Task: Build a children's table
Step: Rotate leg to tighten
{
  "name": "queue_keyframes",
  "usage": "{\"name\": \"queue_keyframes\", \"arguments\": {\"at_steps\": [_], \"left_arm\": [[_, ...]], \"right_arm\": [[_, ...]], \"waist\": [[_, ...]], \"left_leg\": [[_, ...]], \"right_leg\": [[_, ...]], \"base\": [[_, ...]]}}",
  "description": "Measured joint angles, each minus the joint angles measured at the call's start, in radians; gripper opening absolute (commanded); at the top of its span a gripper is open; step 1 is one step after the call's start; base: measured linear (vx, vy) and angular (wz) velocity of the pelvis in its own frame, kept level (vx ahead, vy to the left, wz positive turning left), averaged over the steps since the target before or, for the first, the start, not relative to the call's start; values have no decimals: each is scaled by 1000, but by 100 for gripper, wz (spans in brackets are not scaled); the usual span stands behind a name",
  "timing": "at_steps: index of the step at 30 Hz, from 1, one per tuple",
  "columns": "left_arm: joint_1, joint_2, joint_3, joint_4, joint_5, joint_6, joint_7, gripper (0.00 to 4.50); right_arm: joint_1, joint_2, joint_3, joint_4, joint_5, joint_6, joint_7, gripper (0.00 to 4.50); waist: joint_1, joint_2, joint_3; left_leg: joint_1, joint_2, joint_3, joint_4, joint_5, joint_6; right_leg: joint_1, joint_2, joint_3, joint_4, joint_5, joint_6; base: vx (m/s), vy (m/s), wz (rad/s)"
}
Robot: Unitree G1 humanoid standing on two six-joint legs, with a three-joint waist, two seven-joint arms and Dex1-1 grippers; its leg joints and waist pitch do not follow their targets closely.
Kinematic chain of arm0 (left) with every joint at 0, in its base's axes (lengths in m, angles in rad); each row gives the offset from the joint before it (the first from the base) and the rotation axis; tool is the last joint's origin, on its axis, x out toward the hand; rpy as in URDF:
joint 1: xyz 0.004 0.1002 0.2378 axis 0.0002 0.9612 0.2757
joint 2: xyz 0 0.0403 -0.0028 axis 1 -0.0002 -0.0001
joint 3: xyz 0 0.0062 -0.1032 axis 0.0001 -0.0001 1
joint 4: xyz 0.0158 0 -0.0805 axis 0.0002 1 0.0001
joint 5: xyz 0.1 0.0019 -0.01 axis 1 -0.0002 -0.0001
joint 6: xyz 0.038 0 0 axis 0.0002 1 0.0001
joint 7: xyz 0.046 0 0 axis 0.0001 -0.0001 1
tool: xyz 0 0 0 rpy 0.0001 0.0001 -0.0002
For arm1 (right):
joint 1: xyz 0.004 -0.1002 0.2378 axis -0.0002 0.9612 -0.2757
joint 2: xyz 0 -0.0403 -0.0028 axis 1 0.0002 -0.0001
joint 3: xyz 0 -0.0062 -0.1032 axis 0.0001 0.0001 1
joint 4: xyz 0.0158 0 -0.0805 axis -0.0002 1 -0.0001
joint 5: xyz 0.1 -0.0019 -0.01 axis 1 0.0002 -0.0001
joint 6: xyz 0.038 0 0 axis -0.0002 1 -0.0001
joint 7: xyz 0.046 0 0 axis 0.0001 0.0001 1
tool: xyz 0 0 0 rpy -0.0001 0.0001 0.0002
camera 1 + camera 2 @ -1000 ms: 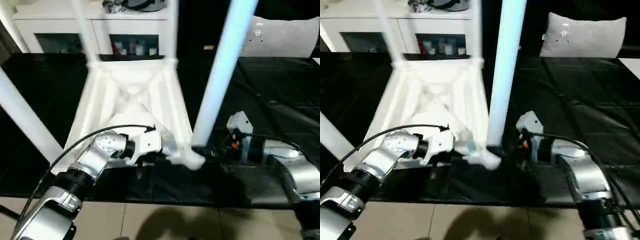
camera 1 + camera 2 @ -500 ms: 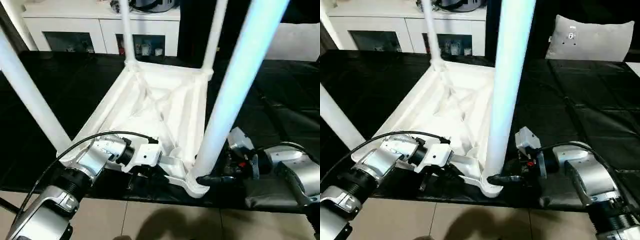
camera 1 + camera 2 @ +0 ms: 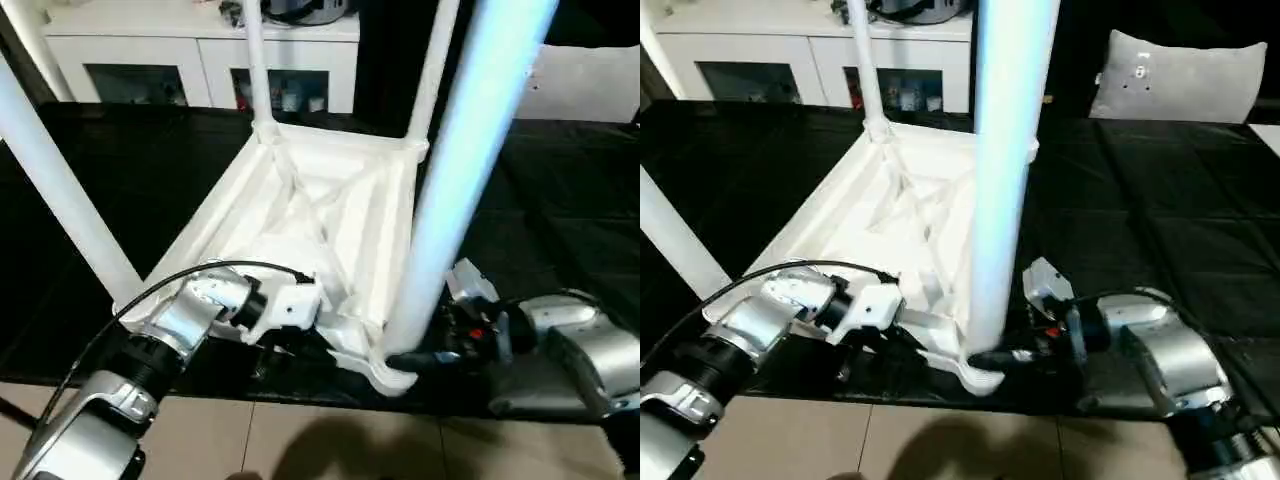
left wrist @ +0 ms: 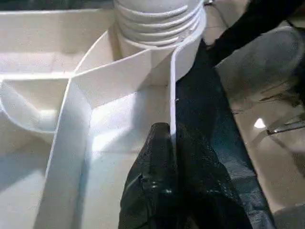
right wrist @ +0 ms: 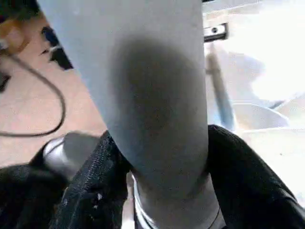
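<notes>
White plastic children's table [image 3: 320, 215] lies upside down, ribbed underside up, legs upright. Left gripper [image 4: 171, 138] pinches its rim; right gripper [image 5: 157, 162] clasps the nearest leg [image 3: 1005, 170].

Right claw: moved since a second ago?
Yes. The right claw has closed in on the near leg; its fingers now flank the leg's base.

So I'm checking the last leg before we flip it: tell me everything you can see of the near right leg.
The near right leg is a long white tube, plastic by its look, standing nearly upright and leaning slightly. Its ridged foot sits in the round socket at the upturned top's near right corner, over the black table's front edge. The right gripper wraps its fingers around the leg's base. The left gripper pinches the top's thin rim beside that socket.
</notes>
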Motion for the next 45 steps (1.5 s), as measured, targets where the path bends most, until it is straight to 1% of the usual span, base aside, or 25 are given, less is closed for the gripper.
{"name": "queue_keyframes", "arguments": {"at_steps": [1, 3, 4, 5, 8, 9, 10, 13, 16, 17, 18, 19, 21, 23, 25, 27, 29, 31, 33, 34, 35, 36, 41, 43, 45], "left_arm": [[0, -1, 4, 0, 2, 14, 15, 0], [7, -11, 35, -12, 15, 95, 93, 0], [8, -19, 45, -17, 22, 126, 128, 0], [16, -37, 60, -36, 31, 177, 183, 0], [26, -103, 93, -66, 50, 279, 332, 0], [27, -123, 98, -71, 58, 299, 366, 0], [27, -133, 99, -78, 64, 315, 390, 0], [20, -171, 116, -77, 97, 350, 490, 0], [11, -196, 120, -77, 118, 369, 544, 0], [8, -204, 120, -78, 124, 377, 557, 0], [7, -207, 119, -80, 127, 380, 562, 0], [6, -210, 118, -82, 129, 381, 565, 0], [5, -213, 114, -89, 131, 382, 568, 0], [2, -214, 93, -93, 133, 369, 565, 0], [2, -210, 90, -93, 135, 360, 562, 0], [2, -204, 86, -88, 135, 342, 550, 0], [3, -186, 81, -79, 135, 310, 525, 0], [3, -174, 80, -69, 135, 280, 500, 0], [3, -152, 75, -51, 125, 226, 450, 0], [3, -139, 71, -42, 120, 201, 429, 0], [3, -126, 70, -33, 114, 178, 410, 0], [3, -121, 70, -24, 112, 156, 397, 0], [-1, -70, 41, 3, 101, 43, 280, 0], [-2, -62, 37, 11, 96, 10, 240, 0], [-2, -55, 26, 14, 84, -23, 186, 0]], "right_arm": [[0, 7, -5, -1, -4, 6, -25, 210], [0, 73, -35, -4, -34, 29, -155, 208], [-1, 100, -51, -5, -51, 36, -218, 207], [-5, 144, -69, -5, -74, 55, -315, 206], [-44, 251, -109, 12, -132, 107, -552, 201], [-54, 271, -117, 18, -143, 119, -604, 201], [-62, 287, -121, 21, -154, 126, -643, 201], [-105, 388, -142, 58, -198, 131, -830, 199], [-121, 447, -154, 82, -219, 105, -929, 199], [-121, 463, -163, 89, -219, 94, -942, 233], [-121, 469, -167, 89, -218, 91, -948, 253], [-120, 471, -170, 88, -214, 90, -949, 267], [-116, 461, -170, 87, -212, 84, -943, 273], [-90, 418, -160, 69, -213, 65, -904, 294], [-86, 401, -158, 67, -212, 58, -877, 313], [-67, 368, -157, 57, -199, 41, -828, 317], [-44, 328, -153, 39, -189, 30, -761, 350], [-37, 288, -143, 31, -173, 24, -700, 361], [-17, 201, -121, 10, -157, 0, -592, 382], [-12, 170, -120, 7, -154, -5, -549, 382], [-8, 139, -121, 4, -146, -6, -507, 403], [-6, 121, -120, 2, -134, -4, -474, 411], [0, 0, -91, -6, -81, 8, -248, 411], [-2, -16, -81, -6, -68, 8, -200, 411], [-3, -27, -67, -4, -48, 8, -151, 385]], "waist": [[-3, 0, 0], [-26, 0, 0], [-38, 0, 0], [-57, 0, 0], [-98, 0, 0], [-104, 0, 0], [-107, 0, 0], [-111, 1, 0], [-107, 2, 0], [-103, 2, 0], [-101, 2, 0], [-99, 2, 0], [-91, 3, 0], [-76, 3, 0], [-73, 4, 0], [-68, 4, 0], [-60, 5, 1], [-54, 5, 1], [-48, 5, 1], [-46, 5, 1], [-45, 5, 1], [-45, 5, 1], [-34, 5, 1], [-27, 5, 1], [-18, 5, 1]], "left_leg": [[0, 0, 0, 0, 0, 0], [1, 0, 0, 1, 1, -2], [1, 0, -1, 1, 2, -4], [2, -1, -1, 1, 2, -4], [3, -1, -2, 4, 3, -5], [2, -2, -3, 4, 3, -5], [2, -2, -3, 3, 3, -5], [0, -1, -5, 2, 3, -5], [-4, -1, -5, 0, 2, -4], [-5, -1, -5, 0, 1, -2], [-5, -1, -5, -1, 0, -1], [-5, -1, -5, -2, -1, -1], [-5, -1, -4, -3, -3, 0], [-6, -1, -4, -4, -2, 3], [-6, -1, -4, -4, -1, 4], [-5, -1, -3, -4, -1, 4], [-5, -1, -3, -3, -1, 4], [-4, -1, -3, -3, -1, 3], [-4, -1, -3, -3, -2, 1], [-3, -1, -3, -3, -3, -1], [-3, -1, -3, -3, -3, -1], [-3, -1, -3, -2, -3, -1], [-3, 0, -3, -1, -4, -1], [-3, 0, -3, -1, -4, 0], [-3, 0, -3, -1, -3, 0]], "right_leg": [[0, 0, 0, 0, 0, 0], [0, 1, 0, 0, 0, 0], [0, 1, -1, -1, 1, 0], [0, 2, -1, -2, 0, 0], [-1, 2, -4, -4, 0, 0], [-1, 2, -4, -4, 1, 0], [-1, 2, -4, -3, 1, 0], [-3, 3, -6, -3, 1, 0], [-5, 2, -5, -3, 1, -1], [-6, 2, -4, -3, 2, -1], [-6, 2, -3, -3, 2, -2], [-6, 2, -3, -3, 5, -6], [-7, 2, -3, -3, 3, -6], [-7, 2, -3, -3, 2, -7], [-8, 2, -2, -3, 2, -7], [-7, 2, -2, -3, 2, -7], [-7, 2, -2, -3, 2, -7], [-7, 2, -2, -2, 3, -7], [-6, 2, -2, -2, 4, -7], [-6, 2, -2, -2, 4, -7], [-5, 2, -2, -2, 4, -6], [-5, 2, -2, -2, 4, -6], [-3, 1, -2, -3, 4, -6], [-3, 1, -2, -3, 4, -6], [-3, 1, -2, -2, 4, -6]], "base": [[0, 0, 0], [0, 0, 0], [0, 0, 0], [0, 0, 0], [0, 0, 0], [0, 0, 0], [0, 0, 0], [0, 0, 0], [0, 0, 0], [0, 0, 0], [0, 0, 0], [0, 0, 0], [0, 0, 0], [0, 0, 0], [0, 0, 0], [0, 0, 0], [0, 0, 0], [0, 0, 0], [0, 0, 0], [0, 0, 0], [0, 0, 0], [0, 0, 0], [0, 0, 0], [0, 0, 0], [0, 0, 0]]}}
